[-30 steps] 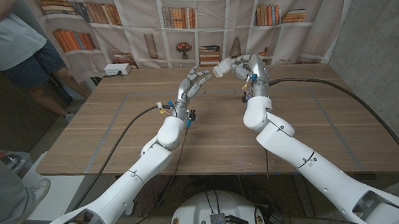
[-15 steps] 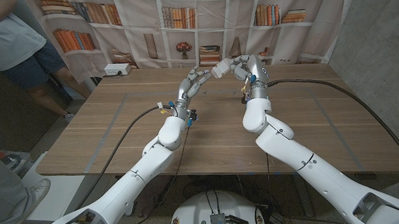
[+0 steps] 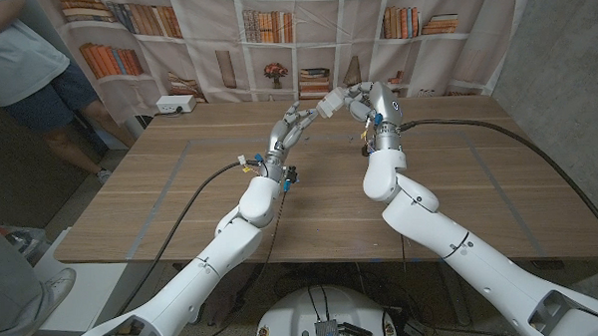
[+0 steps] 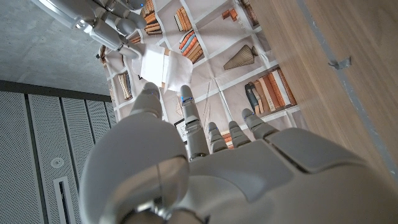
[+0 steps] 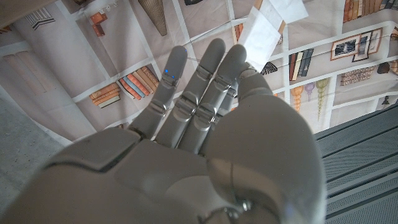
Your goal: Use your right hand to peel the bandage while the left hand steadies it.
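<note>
Bright even indoor light, soft shadows, sharp head view, wide-angle edge distortion

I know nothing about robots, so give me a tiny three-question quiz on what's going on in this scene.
1. True or false: the bandage lies flat on the wooden table.
2. Which hand holds the bandage? A) left hand B) right hand C) the person's
3. Fill in: behind the table hangs a backdrop printed with ____.

Key
1. False; it is held up in the air.
2. B; the left hand's fingertips reach toward it, though contact is hard to tell.
3. Bookshelves.
</note>
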